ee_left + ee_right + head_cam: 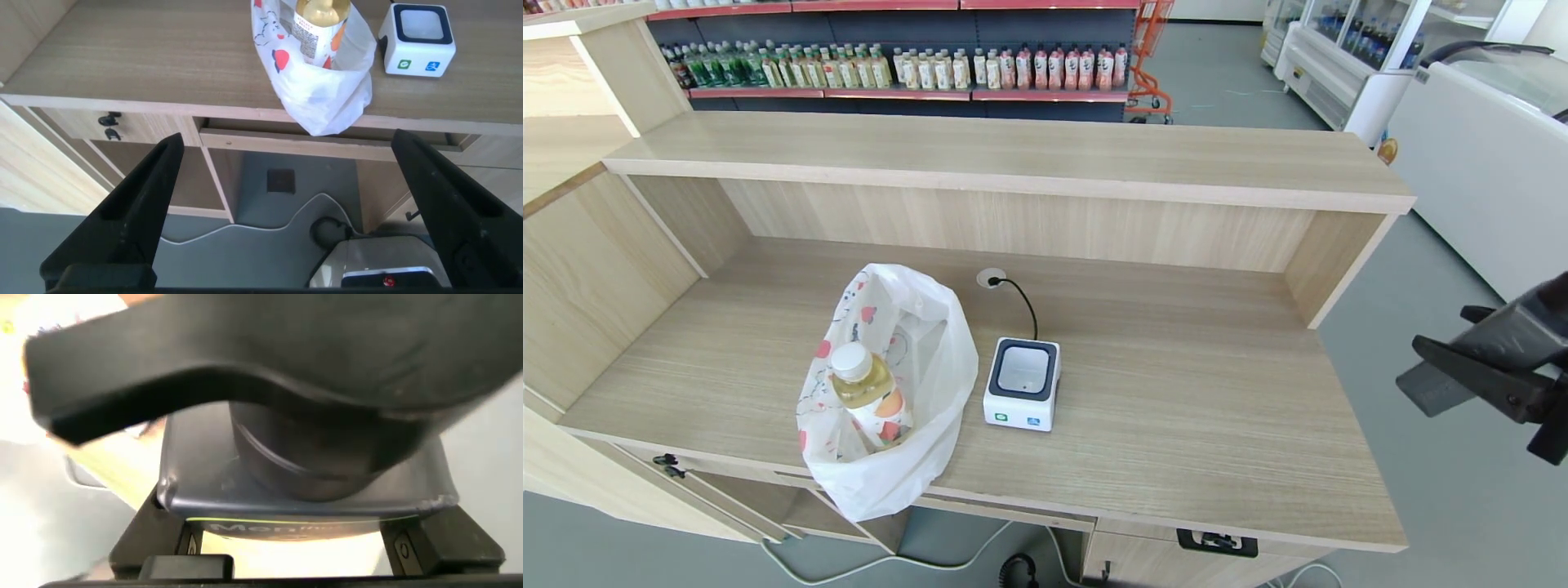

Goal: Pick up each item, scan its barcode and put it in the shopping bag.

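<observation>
Fingers (151,539) of the right gripper (1437,371) are clamped on a dark grey, box-shaped pack (196,469), held off the right end of the pale wooden counter (1176,392), above the grey floor. Well apart from it, on the counter, stands the white plastic shopping bag with red prints (931,367), mouth open, with a white-capped bottle of yellow drink (870,396) inside. Just to the bag's right sits a white cube scanner with a dark-framed window (1023,384); its black cable (1021,298) runs to a hole behind. The left gripper (288,140) hangs low before the counter's front edge, fingers spread wide and empty.
</observation>
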`<state>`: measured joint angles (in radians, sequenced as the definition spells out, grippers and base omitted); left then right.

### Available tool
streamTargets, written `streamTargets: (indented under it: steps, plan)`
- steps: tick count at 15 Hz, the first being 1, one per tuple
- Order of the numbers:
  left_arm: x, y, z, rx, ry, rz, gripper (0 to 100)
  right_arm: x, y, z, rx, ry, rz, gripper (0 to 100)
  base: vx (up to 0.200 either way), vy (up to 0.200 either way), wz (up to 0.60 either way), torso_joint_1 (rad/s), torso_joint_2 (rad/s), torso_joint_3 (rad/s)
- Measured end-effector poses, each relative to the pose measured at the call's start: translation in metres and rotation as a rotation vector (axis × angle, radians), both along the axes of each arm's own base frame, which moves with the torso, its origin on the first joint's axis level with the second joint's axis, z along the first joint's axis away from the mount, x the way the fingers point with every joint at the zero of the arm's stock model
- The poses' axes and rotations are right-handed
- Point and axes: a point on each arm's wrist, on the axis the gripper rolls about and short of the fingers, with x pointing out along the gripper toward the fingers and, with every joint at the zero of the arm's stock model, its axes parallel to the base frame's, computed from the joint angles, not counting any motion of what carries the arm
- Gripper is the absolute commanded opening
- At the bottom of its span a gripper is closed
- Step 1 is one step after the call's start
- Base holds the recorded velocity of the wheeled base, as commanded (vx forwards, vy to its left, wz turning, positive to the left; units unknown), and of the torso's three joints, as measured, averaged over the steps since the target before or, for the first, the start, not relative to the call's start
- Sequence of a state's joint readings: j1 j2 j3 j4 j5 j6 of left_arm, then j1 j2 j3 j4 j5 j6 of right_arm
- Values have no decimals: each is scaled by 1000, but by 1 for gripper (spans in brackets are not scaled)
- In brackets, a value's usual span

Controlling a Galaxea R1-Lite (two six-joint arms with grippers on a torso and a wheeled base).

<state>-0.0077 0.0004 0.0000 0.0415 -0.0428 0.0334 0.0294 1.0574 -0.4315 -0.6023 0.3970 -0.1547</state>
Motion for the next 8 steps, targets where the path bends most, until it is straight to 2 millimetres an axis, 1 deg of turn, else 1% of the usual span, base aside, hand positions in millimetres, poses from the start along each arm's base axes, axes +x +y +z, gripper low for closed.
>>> streamTargets:
  steps: [2,4,6,8]
  plan:
    - [0,0,0,0,0,0,100,2,4,-6,24,79,-13,0,0,0,0,0,0,0]
    - [0,0,0,0,0,0,100,6,13,-9,106,156,-68,0,0,0,0,0,0,0]
    - [0,0,0,0,0,0,100,15,27,-7,201,212,-120,0,0,0,0,0,0,0]
    - [0,0,0,0,0,0,100,27,39,-4,240,243,-138,0,0,0,0,0,0,0]
